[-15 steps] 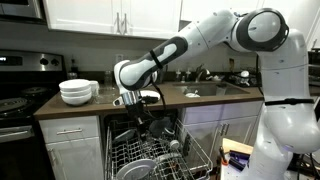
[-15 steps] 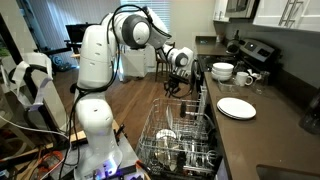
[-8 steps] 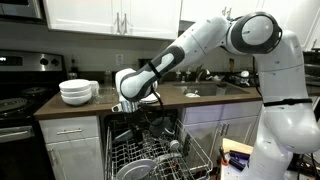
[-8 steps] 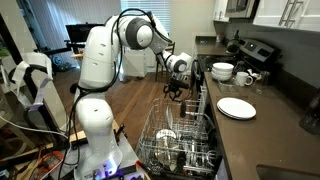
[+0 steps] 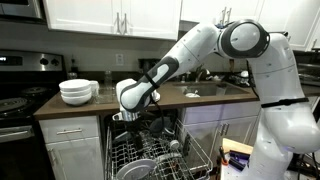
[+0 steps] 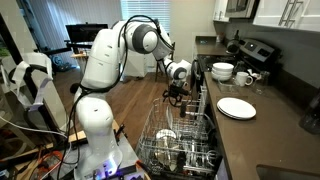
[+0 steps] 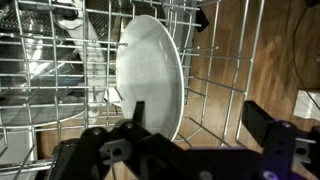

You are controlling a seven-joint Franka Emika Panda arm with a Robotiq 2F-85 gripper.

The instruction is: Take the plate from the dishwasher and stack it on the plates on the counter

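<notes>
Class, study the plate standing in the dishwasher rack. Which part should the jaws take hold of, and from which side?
Probably its upper rim, from above. The plate stands on edge between the rack wires, so only the thin top edge is free; put one jaw on each face. The gripper, jaws open, hangs above it.

The plate (image 7: 150,75) stands on edge in the wire rack (image 7: 222,98), just beyond the wide-spread pincer (image 7: 193,110)

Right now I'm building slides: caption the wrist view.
Open gripper over a pale plate standing on edge in the dishwasher rack.
</notes>
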